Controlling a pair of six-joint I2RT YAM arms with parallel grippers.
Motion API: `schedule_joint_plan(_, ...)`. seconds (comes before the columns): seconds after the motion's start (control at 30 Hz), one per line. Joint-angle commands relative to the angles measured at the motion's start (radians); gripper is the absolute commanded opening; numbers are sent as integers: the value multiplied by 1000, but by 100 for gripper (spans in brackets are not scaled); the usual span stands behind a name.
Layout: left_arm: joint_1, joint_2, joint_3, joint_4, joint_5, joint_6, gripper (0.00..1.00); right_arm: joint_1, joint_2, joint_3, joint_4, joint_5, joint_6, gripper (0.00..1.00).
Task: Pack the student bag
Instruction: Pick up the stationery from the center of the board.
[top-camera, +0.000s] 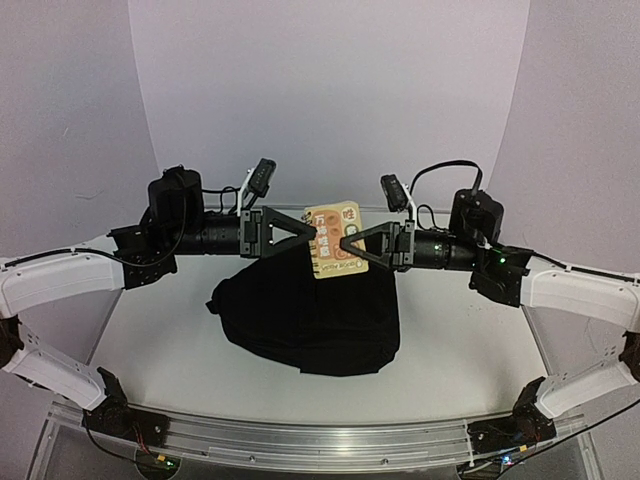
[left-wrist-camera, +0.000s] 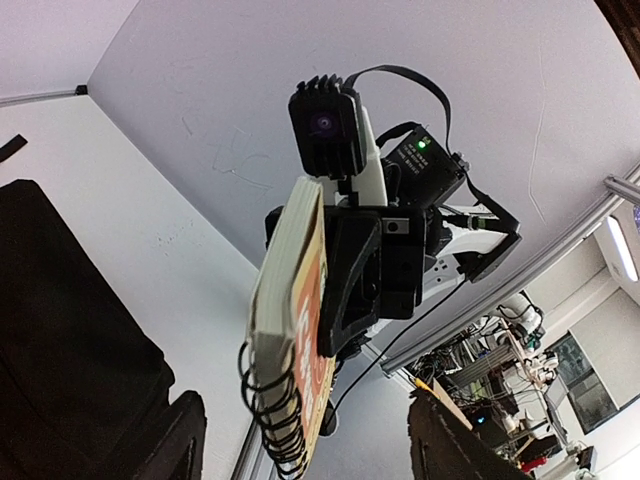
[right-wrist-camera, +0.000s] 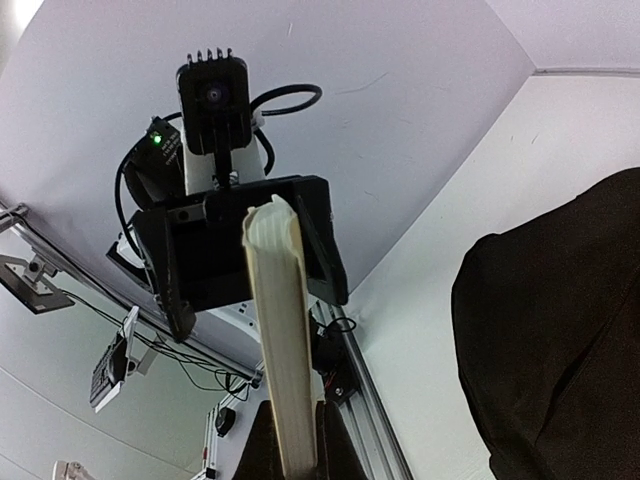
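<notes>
right hand pinches the spiral notebook above the student bag; left hand spread around its other edge

White walls, pale table w/ metal rail along near edge

Matt cloth bag, paper notebook

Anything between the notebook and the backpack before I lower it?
Nothing visible. The spiral notebook hangs in the air, clamped by the right gripper, with only open space between it and the black backpack. The open left gripper sits at its other edge. The backpack's opening does not show.
</notes>
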Motion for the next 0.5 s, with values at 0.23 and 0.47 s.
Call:
schedule_joint_plan(0.23, -4, 78, 45, 85, 106, -31, 59, 0, -21, 6, 114, 18, 30, 0)
schedule_joint_plan(0.47, -4, 112, 18, 197, 95, -104, 26, 0, 19, 11, 96, 33, 20, 0)
